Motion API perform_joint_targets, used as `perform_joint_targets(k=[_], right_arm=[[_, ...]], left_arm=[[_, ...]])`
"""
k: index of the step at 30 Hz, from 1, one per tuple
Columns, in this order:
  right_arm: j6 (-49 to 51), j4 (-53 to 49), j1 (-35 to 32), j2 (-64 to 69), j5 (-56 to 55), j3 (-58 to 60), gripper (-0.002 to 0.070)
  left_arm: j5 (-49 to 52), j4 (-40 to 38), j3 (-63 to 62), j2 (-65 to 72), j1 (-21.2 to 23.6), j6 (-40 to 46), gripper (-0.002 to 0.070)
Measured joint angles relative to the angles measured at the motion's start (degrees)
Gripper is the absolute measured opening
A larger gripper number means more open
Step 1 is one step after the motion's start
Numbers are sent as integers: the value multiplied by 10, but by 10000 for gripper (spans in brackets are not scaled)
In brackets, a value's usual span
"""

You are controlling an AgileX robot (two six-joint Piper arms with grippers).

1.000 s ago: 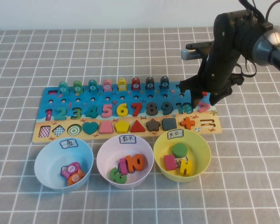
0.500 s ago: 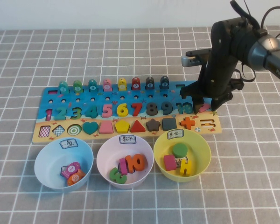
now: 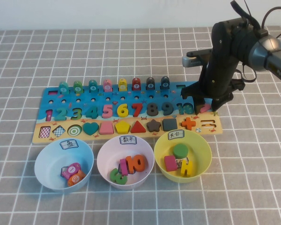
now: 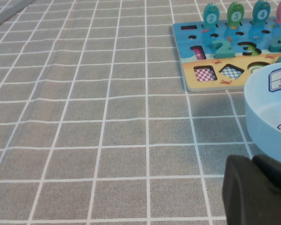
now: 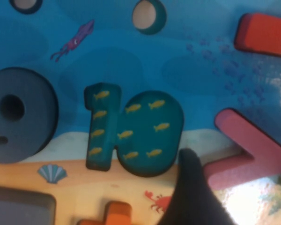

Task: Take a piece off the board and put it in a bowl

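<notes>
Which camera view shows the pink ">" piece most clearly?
The right wrist view: the pink piece shows at the lower right of the picture, lying on the board beside the open right gripper. The high view shows only a sliver between its fingers. The left wrist view misses it.

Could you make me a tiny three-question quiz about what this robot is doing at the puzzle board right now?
1. True or false: the right gripper is over the board.
2. Which piece lies between its open fingers: A the orange plus sign, B the pink sign, C the green heart?
3. How many bowls stand in front of the board?

Key: 1 true. 2 B. 3 three. The left gripper waits by the blue bowl.
</notes>
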Motion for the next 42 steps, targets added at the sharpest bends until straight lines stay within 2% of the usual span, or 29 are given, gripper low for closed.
perform_joint_targets(k=[8,17,42], right_arm=[[0,0,0,0,0,-1,379],[0,-2,0,0,0,-1,298],[0,-5,0,2,3,-16,295]], left_arm=[[0,0,0,0,0,0,-3],[0,0,0,0,0,0,-3],[0,0,0,0,0,0,-3]])
